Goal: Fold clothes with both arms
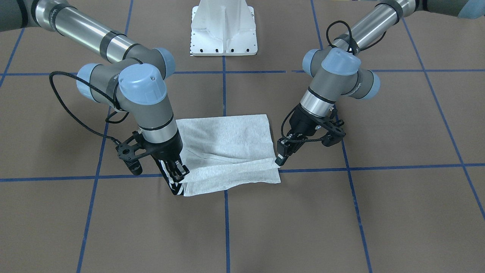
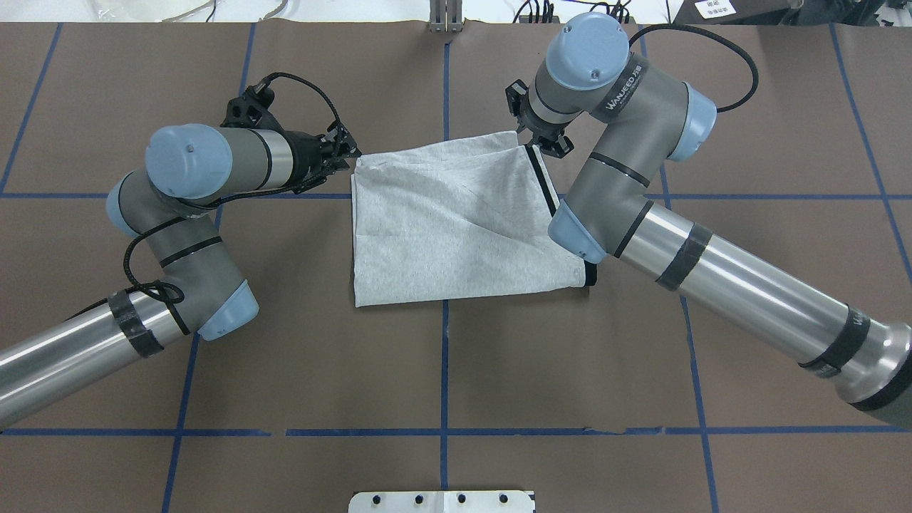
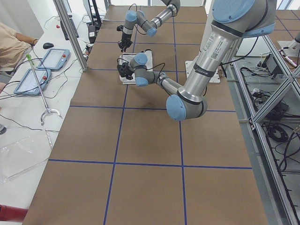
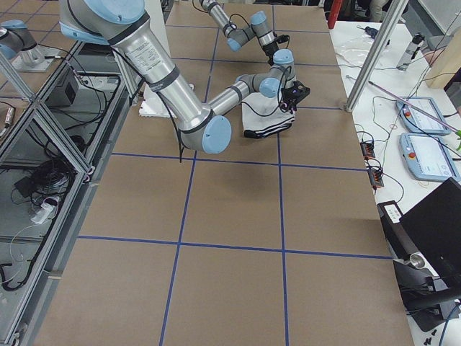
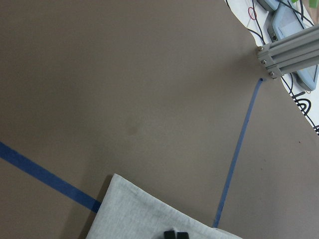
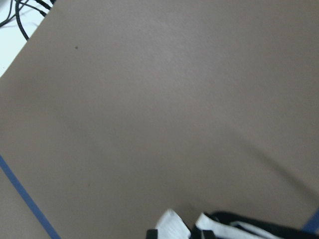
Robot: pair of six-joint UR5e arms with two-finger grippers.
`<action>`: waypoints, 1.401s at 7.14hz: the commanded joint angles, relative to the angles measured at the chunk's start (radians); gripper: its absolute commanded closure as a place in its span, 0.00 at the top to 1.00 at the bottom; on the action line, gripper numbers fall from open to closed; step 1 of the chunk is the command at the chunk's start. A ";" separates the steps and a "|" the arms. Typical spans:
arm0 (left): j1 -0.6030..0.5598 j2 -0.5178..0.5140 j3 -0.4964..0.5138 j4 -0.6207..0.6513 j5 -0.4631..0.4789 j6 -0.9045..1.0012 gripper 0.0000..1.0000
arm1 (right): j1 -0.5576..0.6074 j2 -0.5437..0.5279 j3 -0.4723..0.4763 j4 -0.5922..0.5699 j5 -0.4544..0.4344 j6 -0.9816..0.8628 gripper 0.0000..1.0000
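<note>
Grey T-shirt (image 2: 442,228) lies folded, edge seemingly hidden beneath right arm (image 2: 712,263).

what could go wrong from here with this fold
1. The left jaws seem to pinch only the shirt at its very corner; it may slip free when pulled.
2. The right jaws are letting go of the bunched striped trim; a layer could drop out and skew the fold.
3. The right arm crosses over the shirt's edge and might snag it.

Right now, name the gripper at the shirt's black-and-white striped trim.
The right gripper; the left gripper is at a plain grey corner of the T-shirt.
</note>
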 commanded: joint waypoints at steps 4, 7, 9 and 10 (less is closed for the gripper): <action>-0.092 -0.010 0.073 -0.048 -0.056 0.216 1.00 | 0.173 -0.005 -0.133 0.143 0.160 -0.270 1.00; -0.259 0.135 0.009 -0.030 -0.353 0.618 1.00 | 0.354 -0.239 0.044 0.102 0.412 -0.702 1.00; -0.406 0.244 0.003 -0.019 -0.472 0.992 1.00 | 0.483 -0.334 0.081 -0.023 0.507 -1.146 1.00; -0.480 0.274 0.004 0.043 -0.516 1.212 1.00 | 0.538 -0.337 0.080 -0.159 0.520 -1.378 1.00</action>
